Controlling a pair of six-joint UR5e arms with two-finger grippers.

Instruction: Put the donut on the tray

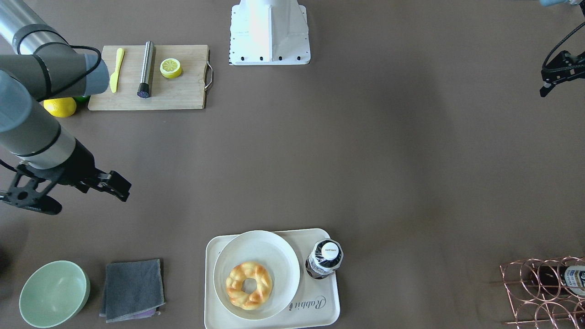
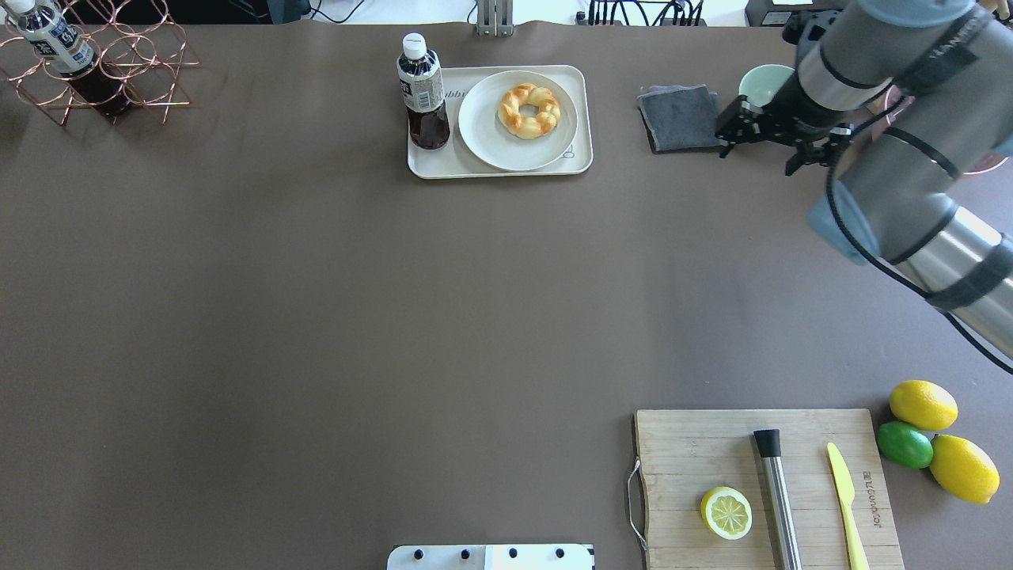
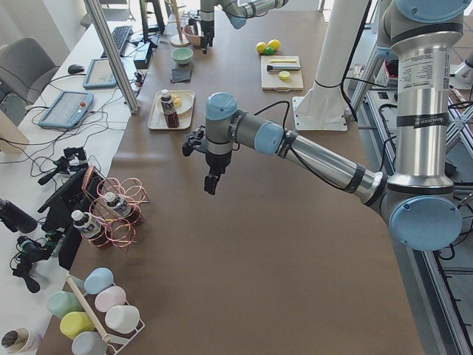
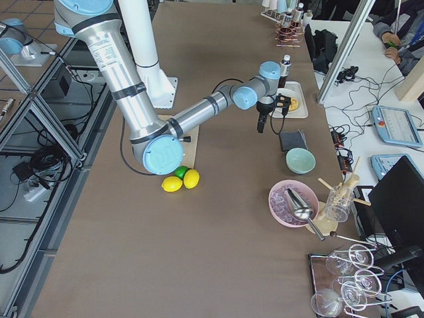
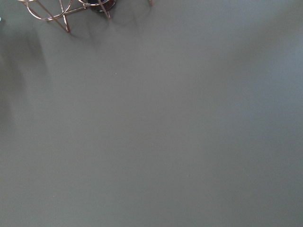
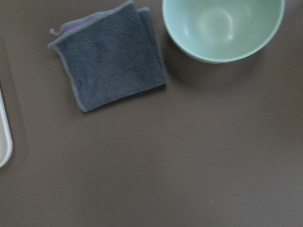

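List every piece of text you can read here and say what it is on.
"Rabbit": script on the tray.
Cap and label of the bottle standing on that tray: print too small to read.
Burned mark near one edge of the board: too blurred to read.
Label of the racked bottle: unreadable.
Lettering on the right arm: too blurred to read.

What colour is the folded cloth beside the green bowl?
The cloth is dark grey, with a purple sliver peeking out at one corner. It shows best in the right wrist-mounted view.
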